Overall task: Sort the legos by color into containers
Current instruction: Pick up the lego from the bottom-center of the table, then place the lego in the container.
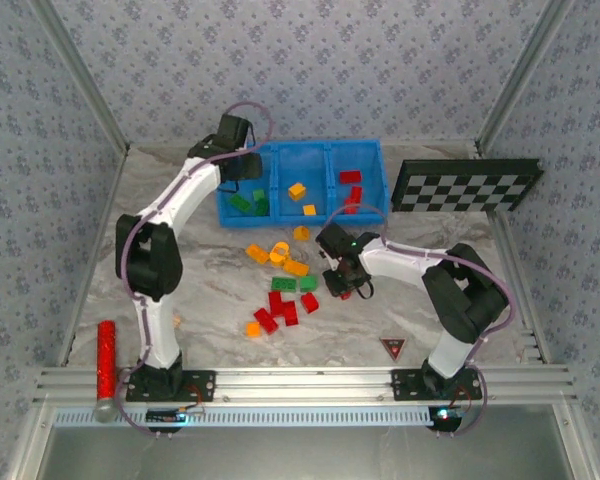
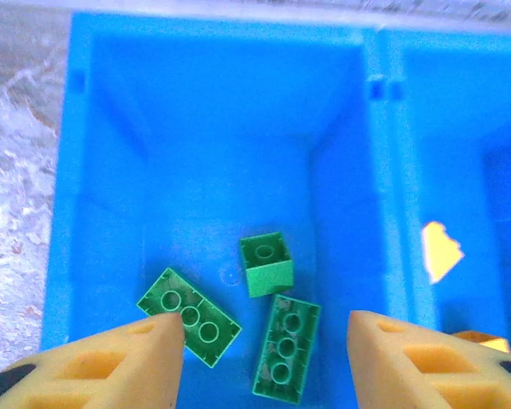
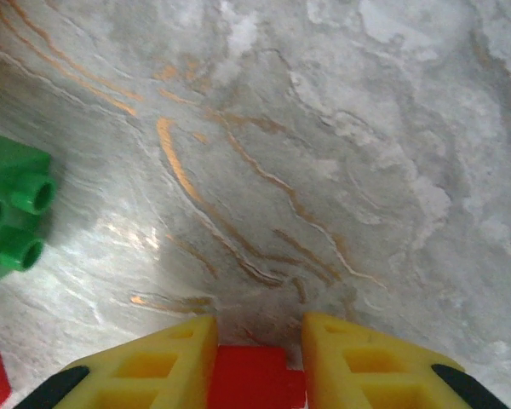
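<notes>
Marbled table [image 2: 17,170]: three green legos [image 2: 266,264] in one container [image 2: 238,102].

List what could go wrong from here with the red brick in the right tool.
1. The right tool is closing on a red brick with a green brick nearby; lifting might nudge that one.
2. The right compartment, with red bricks in it, adjoins the middle compartment with orange bricks; an early release could missort the brick.

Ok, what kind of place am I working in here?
Likely a lab test cell: patterned panel walls boxing in a marble-look tabletop, a black-and-white checkerboard panel, a silver metal mounting rail along the near edge.
</notes>
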### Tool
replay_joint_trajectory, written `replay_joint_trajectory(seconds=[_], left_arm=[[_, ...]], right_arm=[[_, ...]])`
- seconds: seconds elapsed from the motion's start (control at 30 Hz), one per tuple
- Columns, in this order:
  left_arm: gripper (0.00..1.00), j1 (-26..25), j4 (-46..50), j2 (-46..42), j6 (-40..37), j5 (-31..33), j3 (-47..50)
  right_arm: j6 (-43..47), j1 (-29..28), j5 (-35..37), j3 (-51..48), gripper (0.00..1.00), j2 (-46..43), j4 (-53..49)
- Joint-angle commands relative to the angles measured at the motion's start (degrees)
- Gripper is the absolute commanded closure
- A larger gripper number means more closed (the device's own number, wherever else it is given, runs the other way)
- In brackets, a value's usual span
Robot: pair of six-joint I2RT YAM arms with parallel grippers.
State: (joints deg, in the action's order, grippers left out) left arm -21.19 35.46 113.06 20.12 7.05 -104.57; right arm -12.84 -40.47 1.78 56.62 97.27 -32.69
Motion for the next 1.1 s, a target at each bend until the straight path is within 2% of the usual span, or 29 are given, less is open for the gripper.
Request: replay_joint_trajectory(seconds=[0.0,0.27,0.53,0.73,0.93,1.07], left_arm=[[0.46,-1.3,1.9,-5.5,-1.8,0.4,1.0],[0.43,-4.0,5.5,-17.5,-1.1,1.3,8.1],[0.43,-8.8,5.0,-27.0,5.7,0.7,23.5],[0.43,-14.9,6.7,-25.4,7.5,-0.5,25.3],[0.42,-21.1,5.5,-19.5,10.9,-2.6,25.1],[0.42,-23.1,5.0,-16.1,14.0,-2.5,26.1]], right_arm=[[-0.6,1.5,0.9,2.6,0.70,-2.5,-4.7],[3.7,8.3,3.1,16.7,0.71,-3.0,-9.5],[6.8,15.9,6.8,34.5,0.72,8.2,-6.5],[6.9,18.9,4.4,44.3,0.72,18.3,-6.4],[6.6,20.5,4.0,49.1,0.72,23.8,-6.0],[6.0,21.6,1.4,50.0,0.72,25.9,-4.2]])
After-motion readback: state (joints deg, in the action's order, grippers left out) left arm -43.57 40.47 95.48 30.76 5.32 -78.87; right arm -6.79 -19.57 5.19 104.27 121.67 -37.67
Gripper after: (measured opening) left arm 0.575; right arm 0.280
